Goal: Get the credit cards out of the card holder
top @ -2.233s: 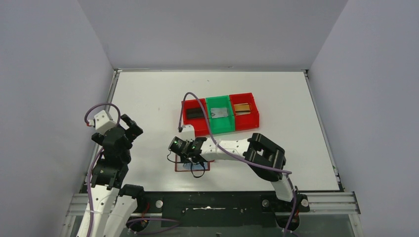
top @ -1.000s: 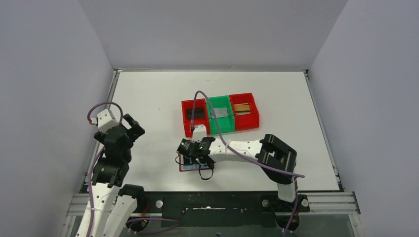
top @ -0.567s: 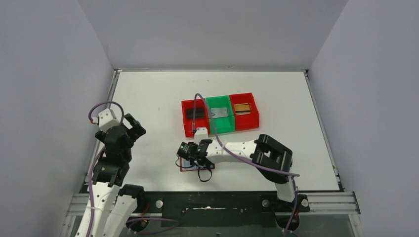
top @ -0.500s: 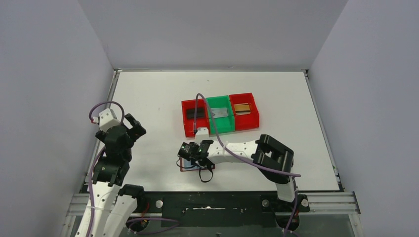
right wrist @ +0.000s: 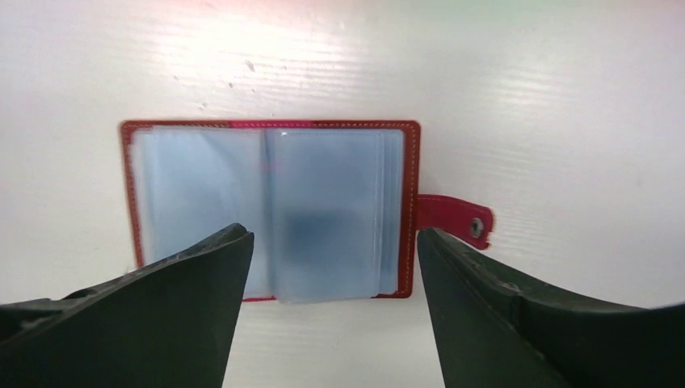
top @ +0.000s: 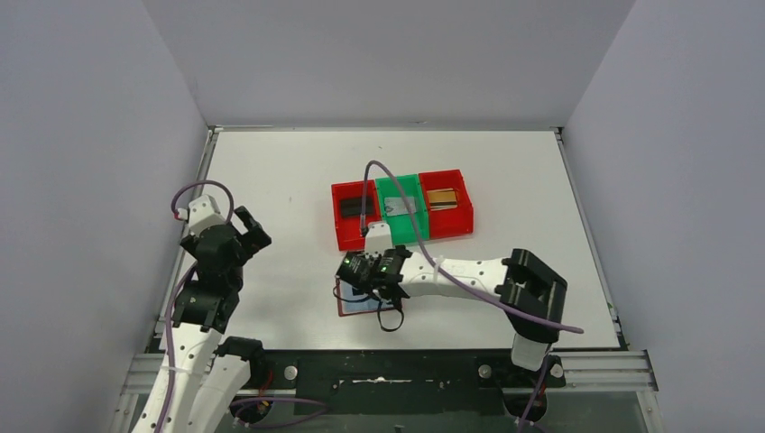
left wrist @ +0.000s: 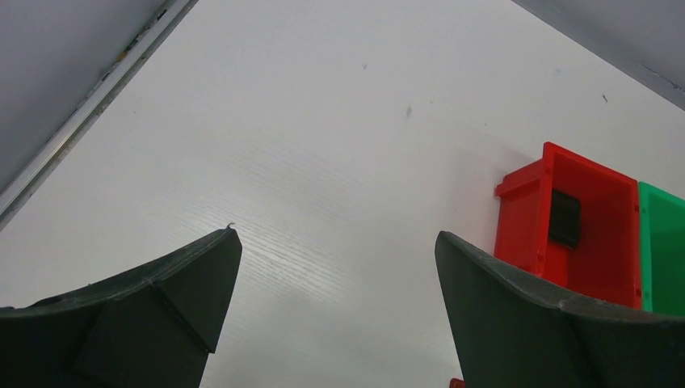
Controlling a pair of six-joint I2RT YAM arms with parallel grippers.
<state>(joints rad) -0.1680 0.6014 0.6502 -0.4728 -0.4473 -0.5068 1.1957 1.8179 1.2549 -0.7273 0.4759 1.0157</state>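
The card holder [right wrist: 271, 210] was found lying open and flat at the table's [right wrist: 525, 97] near edge, under the right hand [right wrist: 331, 238], whose fingers were spread with nothing held. The left hand [left wrist: 335, 242] was likewise released. The sleeves [right wrist: 327, 210] were judged floppy and slick. A blurred dark patch, perhaps a stiff, light credit card [right wrist: 311, 222], would best be pinched by an exposed edge.

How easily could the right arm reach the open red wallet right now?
Quite easily, probably: the right tool hangs open just above the card holder, with nothing between them.
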